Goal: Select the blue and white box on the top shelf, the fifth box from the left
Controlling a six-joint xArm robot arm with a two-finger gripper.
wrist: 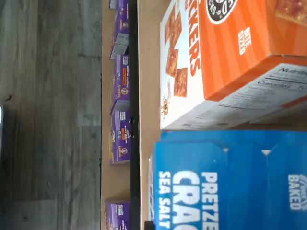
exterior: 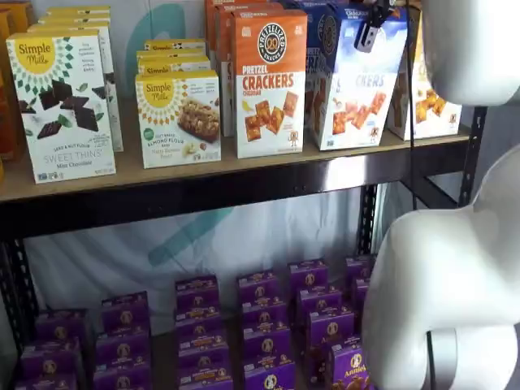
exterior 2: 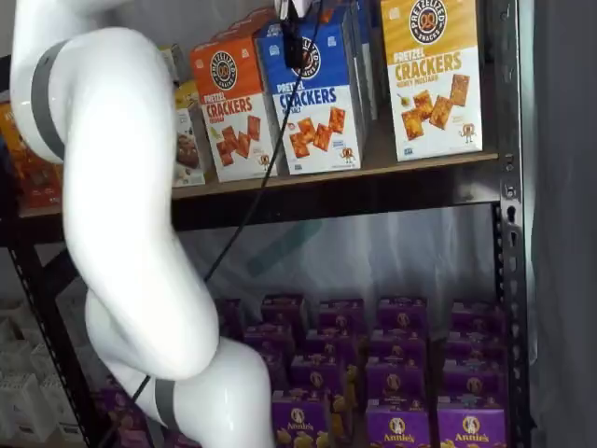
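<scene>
Black-fingered pincer (exterior 2: 295,42) at the top of the tall blue and white cardboard box (exterior 2: 317,107), tilted on the light-tan wooden top shelf (exterior: 244,166). Clenched on that box or not: cannot tell. Just beside it, an orange-topped cracker box (exterior: 270,81)

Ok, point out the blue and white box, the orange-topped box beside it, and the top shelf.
blue and white box (exterior 2: 317,121): shelf view, front face.
orange-topped box (exterior: 270,89): shelf view, front face.
top shelf (exterior: 244,188): shelf view, dark front rail.

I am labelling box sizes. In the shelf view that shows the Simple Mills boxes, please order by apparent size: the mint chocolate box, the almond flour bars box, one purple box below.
1. Mint chocolate box, largest.
2. Almond flour bars box.
3. Purple box, smallest; it may sit farther away, so unsure.
</scene>
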